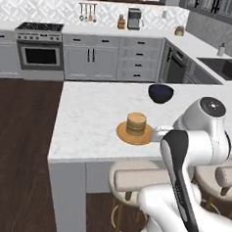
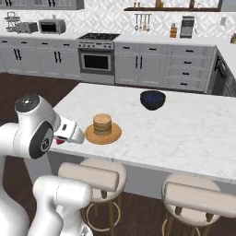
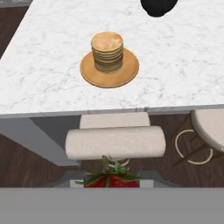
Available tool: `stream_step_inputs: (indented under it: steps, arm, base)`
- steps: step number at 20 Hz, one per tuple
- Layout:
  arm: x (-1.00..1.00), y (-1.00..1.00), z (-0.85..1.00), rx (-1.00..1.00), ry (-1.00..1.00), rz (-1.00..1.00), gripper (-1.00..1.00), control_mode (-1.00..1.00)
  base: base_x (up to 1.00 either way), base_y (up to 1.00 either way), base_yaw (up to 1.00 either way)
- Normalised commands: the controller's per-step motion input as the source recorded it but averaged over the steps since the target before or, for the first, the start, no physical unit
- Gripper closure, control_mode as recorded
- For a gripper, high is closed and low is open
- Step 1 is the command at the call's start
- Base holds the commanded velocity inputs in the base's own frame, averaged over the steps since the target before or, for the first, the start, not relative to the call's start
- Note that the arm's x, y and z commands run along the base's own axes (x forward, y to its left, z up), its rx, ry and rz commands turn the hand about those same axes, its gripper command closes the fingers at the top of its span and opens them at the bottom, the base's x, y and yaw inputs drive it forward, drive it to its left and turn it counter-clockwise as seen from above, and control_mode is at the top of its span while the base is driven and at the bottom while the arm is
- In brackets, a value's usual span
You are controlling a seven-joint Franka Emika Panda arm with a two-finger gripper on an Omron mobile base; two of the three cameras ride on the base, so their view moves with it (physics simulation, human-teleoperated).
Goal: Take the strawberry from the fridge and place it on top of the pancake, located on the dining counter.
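The pancake (image 3: 107, 51) is a small tan stack on a round orange-brown plate (image 3: 129, 72), standing on the white marble dining counter (image 3: 48, 74) near its front edge. The same pancake (image 1: 136, 123) (image 2: 102, 124) sits mid-counter in both base views. My gripper (image 2: 59, 139) is shut on the strawberry (image 3: 111, 180), red with green leaves, held low in the hand view. The gripper hangs in front of the counter's near edge, above a stool, short of the plate. The fridge is out of view.
A dark blue bowl (image 1: 161, 92) (image 2: 152, 99) stands on the counter behind the pancake. Padded stools (image 3: 115, 141) (image 2: 193, 198) are tucked under the near edge. Grey cabinets, an oven (image 1: 40, 54) and a sink (image 1: 224, 66) line the far walls.
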Motion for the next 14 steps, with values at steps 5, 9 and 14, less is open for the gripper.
stream_step_inputs:
  steps: [5, 9, 14]
  arm:
    - [0.0, 0.0, 0.0, 0.0, 0.0, 0.0, 1.0, 1.0]
    - [0.0, 0.0, 0.0, 0.0, 0.0, 0.0, 1.0, 1.0]
    - [0.0, 0.0, 0.0, 0.0, 0.0, 0.0, 1.0, 1.0]
  base:
    - [0.52, 0.23, -0.24]
    - [0.45, 0.42, -0.22]
    - [0.39, 0.4, -0.09]
